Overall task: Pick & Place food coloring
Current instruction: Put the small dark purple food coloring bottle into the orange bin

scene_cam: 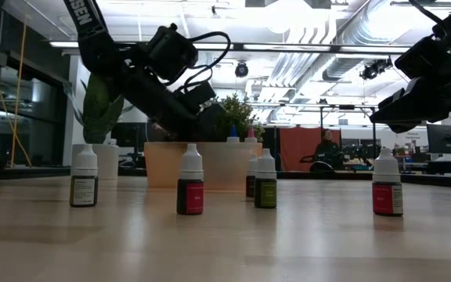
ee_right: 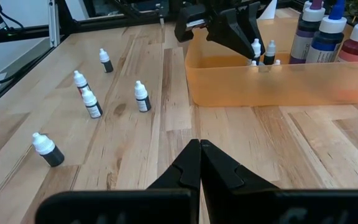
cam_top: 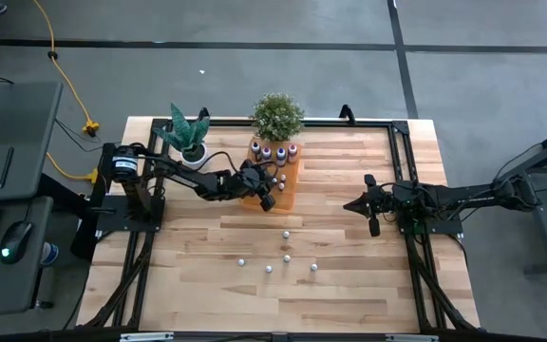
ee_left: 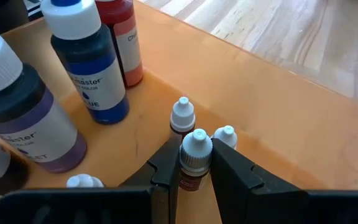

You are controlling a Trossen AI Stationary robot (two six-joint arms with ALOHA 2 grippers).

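The food coloring is split between two places: five tiny bottles (cam_top: 286,235) stand loose on the wooden table (cam_top: 349,285) in the lower middle of the high view, and the rest sit in the orange tray (cam_top: 287,196) at the upper middle, beside larger bottles (ee_left: 89,68) with blue, red and purple bodies. The left gripper (ee_left: 194,171) is inside the tray, clenched on a small brown-bodied bottle (ee_left: 195,163) by its neck, just under the white cap; two more small bottles (ee_left: 183,116) stand right behind it, nearly touching. The right gripper (ee_right: 199,163), at the right of the high view, waits with its fingers pressed together, holding nothing, over bare table to the right of the tray.

The step in hand looks like releasing this bottle in the tray. Doing it well likely means opening the fingers gently so the bottle stays standing among its neighbours, since a sideways drag could tip them. The grip sits high on a narrow neck, so a slow, even release should keep the bottle from tipping.
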